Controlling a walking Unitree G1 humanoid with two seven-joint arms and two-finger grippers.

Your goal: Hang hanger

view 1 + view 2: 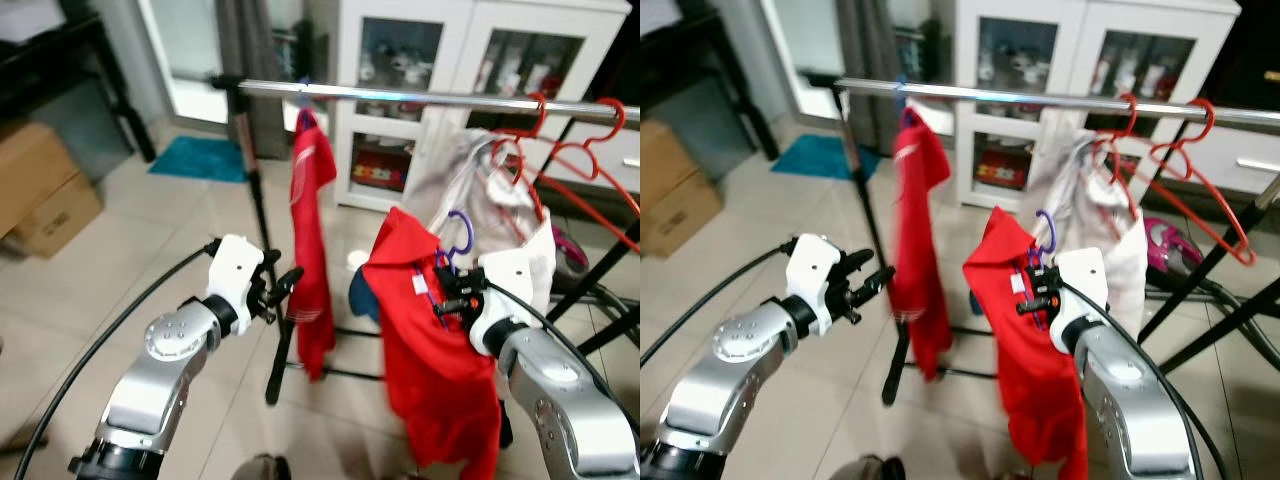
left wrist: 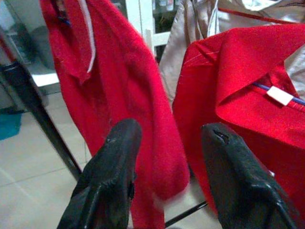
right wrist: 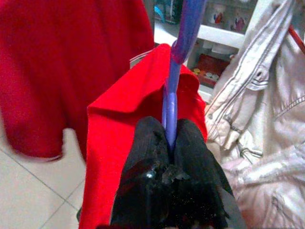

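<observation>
Two grippers up: right gripper (image 3: 169, 143) pinching purple plastic hanger (image 3: 183, 43) carrying red shirt (image 1: 440, 370), below silver metal rail (image 1: 420, 97), ready to hook; left gripper (image 2: 171, 157) wide, empty.

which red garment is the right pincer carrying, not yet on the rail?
The lower red shirt on the purple hanger, whose neck the right pincer clamps. Its hook sits below the rail. The other red garment already hangs from the rail.

Cardboard boxes (image 1: 40, 190) left; teal mat (image 1: 205, 158) behind; white cabinet (image 1: 470, 60), contents blurred.
</observation>
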